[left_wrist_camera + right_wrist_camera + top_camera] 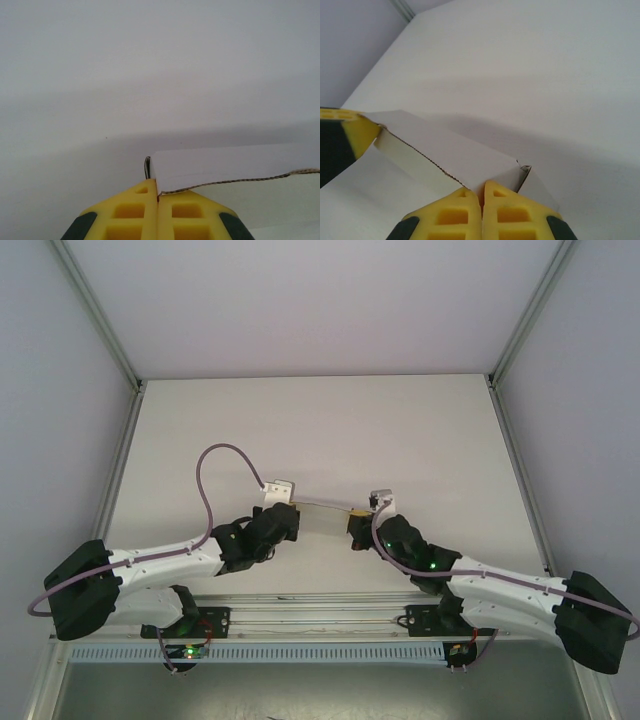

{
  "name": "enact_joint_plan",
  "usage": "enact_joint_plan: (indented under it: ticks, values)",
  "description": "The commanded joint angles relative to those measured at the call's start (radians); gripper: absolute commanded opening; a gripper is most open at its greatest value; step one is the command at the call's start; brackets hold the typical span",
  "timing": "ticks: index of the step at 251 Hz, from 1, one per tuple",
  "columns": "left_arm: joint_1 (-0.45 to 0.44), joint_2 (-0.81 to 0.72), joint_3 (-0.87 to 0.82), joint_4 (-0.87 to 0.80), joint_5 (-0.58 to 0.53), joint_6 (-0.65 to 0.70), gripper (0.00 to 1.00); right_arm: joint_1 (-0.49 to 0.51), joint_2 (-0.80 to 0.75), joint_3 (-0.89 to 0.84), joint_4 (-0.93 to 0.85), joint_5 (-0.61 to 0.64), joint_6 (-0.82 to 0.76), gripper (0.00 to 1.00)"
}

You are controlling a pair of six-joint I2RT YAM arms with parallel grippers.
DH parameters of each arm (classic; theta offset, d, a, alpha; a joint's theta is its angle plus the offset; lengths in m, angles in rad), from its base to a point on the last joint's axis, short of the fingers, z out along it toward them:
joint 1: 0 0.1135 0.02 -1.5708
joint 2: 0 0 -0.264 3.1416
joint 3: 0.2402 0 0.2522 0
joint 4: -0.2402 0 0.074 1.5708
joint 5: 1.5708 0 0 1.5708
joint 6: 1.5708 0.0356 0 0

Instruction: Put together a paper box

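The paper box (323, 517) is a long white card shape held between the two arms above the near middle of the table. My left gripper (300, 519) is shut on its left end. In the left wrist view the yellow fingers (135, 210) of that gripper (158, 189) pinch a serrated card edge of the box (225, 162). My right gripper (353, 526) is shut on the right end. In the right wrist view this gripper (482, 189) pinches a wall of the box (445, 142), beside an end flap (540, 187) that stands loose.
The white table (320, 430) stretches away behind the box, bounded by aluminium rails (118, 470) at both sides and grey walls. A purple cable (215, 465) loops above the left arm. The left gripper's yellow finger (355, 132) shows at the box's far end in the right wrist view.
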Motion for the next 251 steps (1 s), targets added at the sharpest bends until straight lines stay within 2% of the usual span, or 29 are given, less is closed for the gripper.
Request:
enact_joint_plan:
  ticks: [1,54,74,87,106,120,138,149,166,175,186,220,251]
  values:
    - [-0.026,0.027,-0.062,-0.118,0.095,-0.032,0.0,0.013,-0.001,-0.131,-0.214,-0.089,-0.028,0.0]
    - [-0.026,0.045,-0.061,-0.108,0.102,-0.025,0.0,0.013,-0.073,-0.166,-0.198,-0.113,-0.071,0.0]
    - [-0.026,0.061,-0.051,-0.105,0.107,-0.016,0.0,0.014,-0.091,-0.148,-0.209,-0.116,-0.06,0.14]
    - [-0.026,0.07,-0.043,-0.11,0.099,-0.015,0.0,0.012,-0.11,-0.118,-0.238,-0.108,-0.043,0.32]
    - [-0.026,0.08,-0.036,-0.112,0.099,-0.009,0.0,0.01,-0.157,-0.06,-0.29,-0.106,-0.035,0.35]
    - [-0.028,0.086,-0.032,-0.116,0.099,-0.009,0.0,0.002,-0.202,-0.024,-0.32,-0.089,-0.019,0.49]
    - [-0.028,0.09,-0.029,-0.116,0.099,-0.009,0.0,-0.009,-0.267,0.002,-0.346,-0.058,0.007,0.57]
    - [-0.029,0.089,-0.029,-0.115,0.099,-0.009,0.0,-0.022,-0.301,0.013,-0.358,-0.028,0.017,0.7]
    - [-0.029,0.086,-0.026,-0.118,0.098,-0.005,0.0,-0.059,-0.334,0.031,-0.38,0.009,0.031,0.73]
    - [-0.029,0.084,-0.023,-0.12,0.097,-0.004,0.0,-0.086,-0.335,0.041,-0.387,0.001,0.033,0.82]
    - [-0.03,0.083,-0.019,-0.125,0.095,0.0,0.0,-0.125,-0.318,0.075,-0.396,-0.019,0.05,0.98]
    - [-0.032,0.078,-0.015,-0.128,0.09,0.002,0.0,-0.235,-0.188,0.166,-0.407,-0.088,0.105,0.98]
    - [-0.035,0.077,-0.015,-0.131,0.084,0.0,0.0,-0.276,-0.04,0.241,-0.426,-0.111,0.124,0.98]
